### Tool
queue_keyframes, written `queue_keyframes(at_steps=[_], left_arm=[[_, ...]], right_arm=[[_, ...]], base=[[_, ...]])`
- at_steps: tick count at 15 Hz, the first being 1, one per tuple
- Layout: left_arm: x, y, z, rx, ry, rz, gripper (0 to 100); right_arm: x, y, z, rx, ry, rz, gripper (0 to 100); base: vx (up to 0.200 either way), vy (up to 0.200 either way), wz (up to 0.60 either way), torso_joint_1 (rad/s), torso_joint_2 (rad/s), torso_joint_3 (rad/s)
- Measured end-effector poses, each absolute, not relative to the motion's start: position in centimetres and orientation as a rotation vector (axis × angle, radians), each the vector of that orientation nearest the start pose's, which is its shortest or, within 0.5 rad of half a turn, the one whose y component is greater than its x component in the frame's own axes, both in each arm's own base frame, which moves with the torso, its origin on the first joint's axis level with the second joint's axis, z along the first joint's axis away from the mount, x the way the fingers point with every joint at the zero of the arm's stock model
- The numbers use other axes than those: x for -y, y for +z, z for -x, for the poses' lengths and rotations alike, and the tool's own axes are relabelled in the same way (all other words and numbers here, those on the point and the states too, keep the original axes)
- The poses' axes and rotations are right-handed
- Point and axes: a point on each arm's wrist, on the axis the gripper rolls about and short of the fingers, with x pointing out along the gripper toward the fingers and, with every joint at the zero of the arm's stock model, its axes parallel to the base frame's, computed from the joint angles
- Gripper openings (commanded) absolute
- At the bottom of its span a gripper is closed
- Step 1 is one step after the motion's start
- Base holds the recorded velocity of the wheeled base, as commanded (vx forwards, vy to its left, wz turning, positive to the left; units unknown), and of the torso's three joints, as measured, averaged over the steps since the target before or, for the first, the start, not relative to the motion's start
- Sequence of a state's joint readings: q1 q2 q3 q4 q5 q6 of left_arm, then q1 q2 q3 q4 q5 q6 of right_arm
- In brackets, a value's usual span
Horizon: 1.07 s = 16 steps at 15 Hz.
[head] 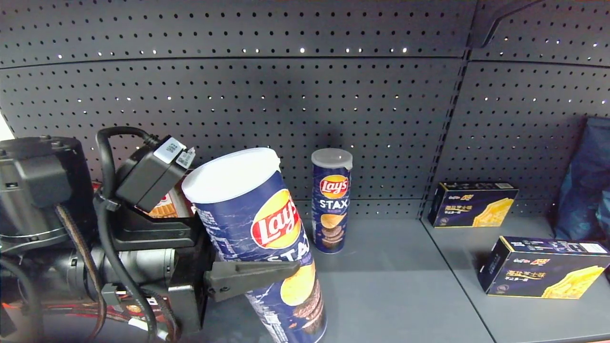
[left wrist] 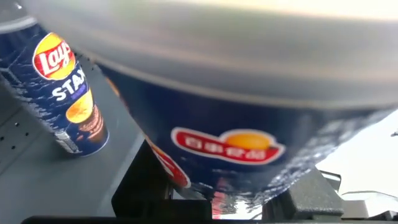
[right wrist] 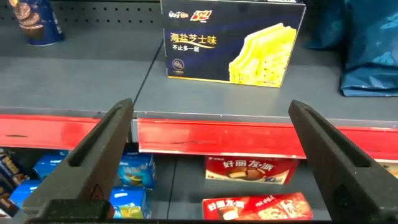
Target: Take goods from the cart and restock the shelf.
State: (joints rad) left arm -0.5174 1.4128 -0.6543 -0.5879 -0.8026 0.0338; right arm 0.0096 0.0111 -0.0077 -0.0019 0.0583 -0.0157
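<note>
blue chips can (head: 257,238), tilted, clamped in left fingers (head: 248,278) over shelf (head: 391,286); right fingers (right wrist: 93,162) spread apart.

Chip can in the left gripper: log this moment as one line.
left gripper: shut on tilted chip can | second can: upright on shelf | right gripper: open, facing shelf edge

Chip cans: 2, i.e. near can (head: 259,238) & far can (head: 331,202). Dark cracker boxes: 2, i.e. back box (head: 472,204) & front box (head: 543,267). Orange-white box (head: 167,208): 1, partly hidden. Blue bags (head: 584,186): 1 def., maybe 2. Lower tier: red boxes 2, i.e. upper red box (right wrist: 250,169) & lower red box (right wrist: 255,208); blue packs (right wrist: 134,171): several, exact no. unclear.
</note>
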Motion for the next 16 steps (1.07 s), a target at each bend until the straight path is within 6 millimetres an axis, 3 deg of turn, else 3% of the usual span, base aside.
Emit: queue_keyframes(at_steps=[2,5,8,11,16], left_arm=[[12.1,21.7,-18.9,-0.15,-1.301,-0.003,0],[11.6,21.5,-19.0,-0.153,-1.278,-0.001,0],[11.4,21.3,-19.0,-0.16,-1.268,0.001,0],[11.0,20.8,-19.0,-0.178,-1.253,0.005,0],[10.5,20.6,-19.2,-0.183,-1.227,0.009,0]], right_arm=[[-0.1,10.5,2.4,0.029,0.094,-0.003,100],[-0.2,16.7,1.9,0.069,0.231,0.003,100],[-0.4,20.0,0.3,0.045,0.31,0.023,100],[-1.1,23.2,-3.3,-0.039,0.397,0.026,100],[-4.4,26.1,-10.9,-0.171,0.548,0.042,100]], base=[[0.0,0.0,0.0,0.0,0.0,0.0],[0.0,0.0,0.0,0.0,0.0,0.0],[0.0,0.0,0.0,0.0,0.0,0.0],[0.0,0.0,0.0,0.0,0.0,0.0],[0.0,0.0,0.0,0.0,0.0,0.0]])
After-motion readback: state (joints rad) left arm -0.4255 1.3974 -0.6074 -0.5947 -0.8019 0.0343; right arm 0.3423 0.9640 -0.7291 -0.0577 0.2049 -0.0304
